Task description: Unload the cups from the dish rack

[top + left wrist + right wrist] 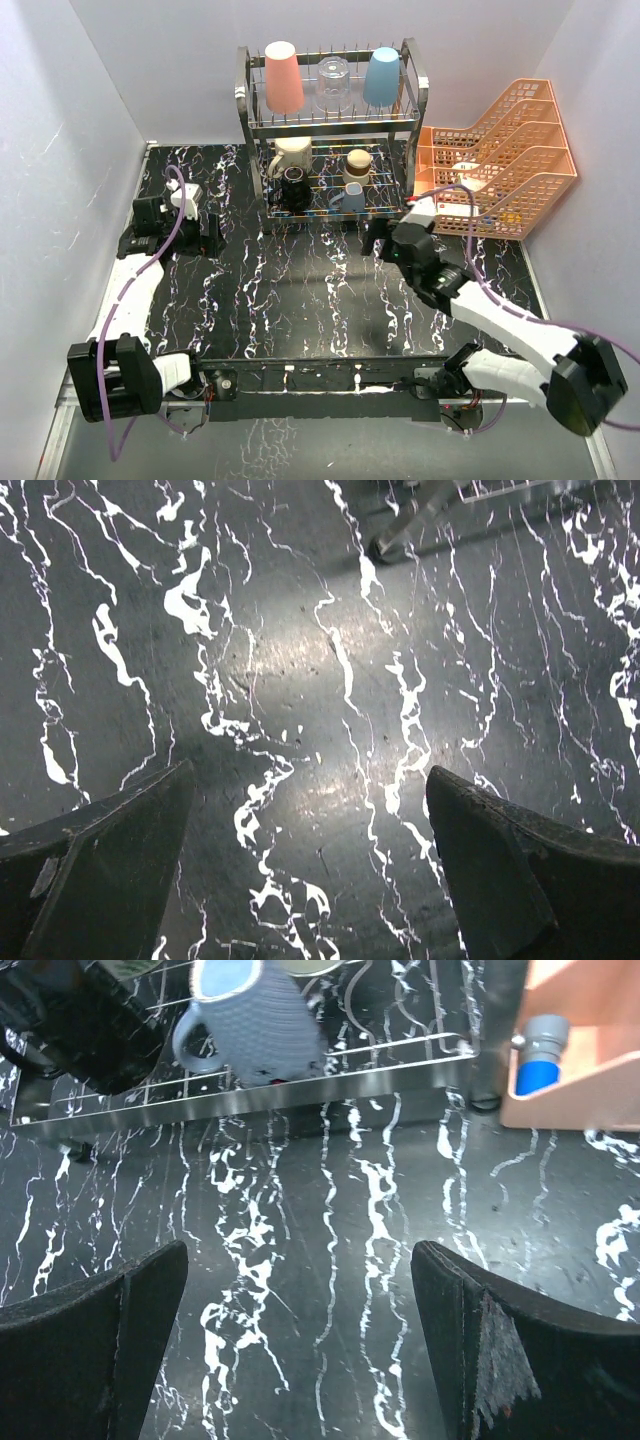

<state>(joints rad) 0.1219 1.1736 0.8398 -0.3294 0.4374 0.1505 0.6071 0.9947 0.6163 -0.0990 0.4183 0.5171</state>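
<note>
The chrome dish rack (412, 120) stands at the back. Its top tier holds a salmon-pink tumbler (283, 77), a clear glass (333, 84) and a light-blue tumbler (382, 76), all upside down. Its lower tier holds a cream mug (292, 155), a black cup (296, 188), a brownish cup (358, 163) and a small grey cup (349, 197). My right gripper (375, 240) is open and empty just in front of the rack; the grey cup (255, 1025) and black cup (70, 1020) show ahead of it. My left gripper (207, 233) is open and empty over the table, left of the rack.
Orange lattice trays (510, 160) stand right of the rack, close to my right wrist; a blue-and-grey item (540, 1055) sits in the lowest one. White walls close in the left, right and back. The black marbled table (300, 290) spreads in front.
</note>
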